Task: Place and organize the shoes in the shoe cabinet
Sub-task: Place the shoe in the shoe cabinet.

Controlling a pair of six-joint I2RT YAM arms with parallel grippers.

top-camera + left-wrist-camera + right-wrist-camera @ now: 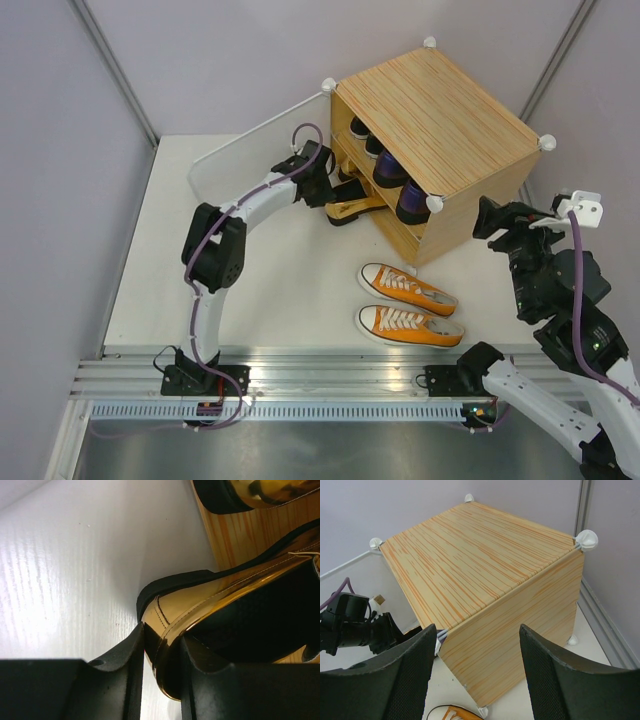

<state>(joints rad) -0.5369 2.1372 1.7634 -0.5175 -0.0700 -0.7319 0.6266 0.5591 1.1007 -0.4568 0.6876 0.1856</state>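
Your left gripper [162, 645] clamps the rim of 1 gold pump [210, 605]; you're shelving it, I judge. Push it ahead of the jaws into the shoe cabinet [440, 110]. Your right gripper [477, 635] has its jaws apart.

The striped-grain wooden shoe cabinet [440, 110] sits far right on the white desk [280, 300], two orange sneakers [410, 326] just nearer.

The striped-grain shoe cabinet [440, 120] stands at the counter's far right corner, with its white door [250, 140] swung open leftward. Purple loafers [405, 195] and black sneakers [362, 130] sit inside. A gold pump [355, 208] lies at its open front. Two orange sneakers [408, 305] lie side by side near the front edge.
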